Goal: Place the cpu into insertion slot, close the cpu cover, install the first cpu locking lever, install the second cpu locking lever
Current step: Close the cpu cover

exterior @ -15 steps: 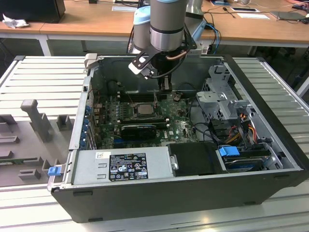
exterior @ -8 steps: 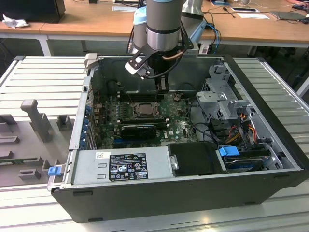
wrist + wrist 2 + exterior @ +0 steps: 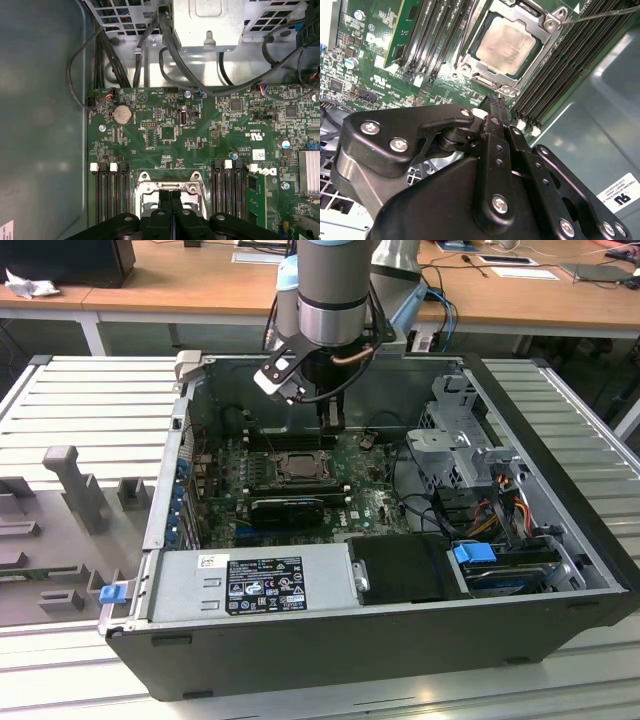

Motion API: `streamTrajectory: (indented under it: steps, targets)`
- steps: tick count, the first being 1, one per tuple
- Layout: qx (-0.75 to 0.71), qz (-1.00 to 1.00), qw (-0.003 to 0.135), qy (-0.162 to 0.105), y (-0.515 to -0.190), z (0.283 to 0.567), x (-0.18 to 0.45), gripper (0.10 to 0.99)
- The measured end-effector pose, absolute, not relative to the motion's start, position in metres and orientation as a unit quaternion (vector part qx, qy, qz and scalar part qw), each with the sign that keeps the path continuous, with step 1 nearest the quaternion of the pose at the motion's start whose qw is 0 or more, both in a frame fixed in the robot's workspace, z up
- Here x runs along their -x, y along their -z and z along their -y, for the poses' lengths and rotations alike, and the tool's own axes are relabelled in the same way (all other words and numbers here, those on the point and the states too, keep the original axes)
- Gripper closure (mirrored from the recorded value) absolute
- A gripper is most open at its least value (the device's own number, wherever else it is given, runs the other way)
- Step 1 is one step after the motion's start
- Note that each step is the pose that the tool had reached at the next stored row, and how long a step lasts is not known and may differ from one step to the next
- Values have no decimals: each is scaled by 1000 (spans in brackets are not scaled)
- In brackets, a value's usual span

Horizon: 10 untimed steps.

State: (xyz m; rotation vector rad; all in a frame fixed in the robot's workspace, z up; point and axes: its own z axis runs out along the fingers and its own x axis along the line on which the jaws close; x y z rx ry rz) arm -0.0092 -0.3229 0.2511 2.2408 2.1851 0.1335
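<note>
Open dark-grey computer case (image 3: 400,650) on slatted grey worktop (image 3: 90,400); black end effector (image 3: 494,101), fingers pinched together, empty, hovers just beside silvery-rimmed insertion slot (image 3: 472,69), where thin silvery cpu cover (image 3: 547,39) frames pale square metal cpu (image 3: 507,44)

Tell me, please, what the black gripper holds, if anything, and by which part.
Nothing is held: the black gripper is shut and empty, near the pale silvery square cpu.
</note>
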Motion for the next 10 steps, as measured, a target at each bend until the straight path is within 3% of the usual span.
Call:
streamTrajectory:
  steps: [10]
  targets:
    - [-715,-697,4,-43,-245,323,24,980]
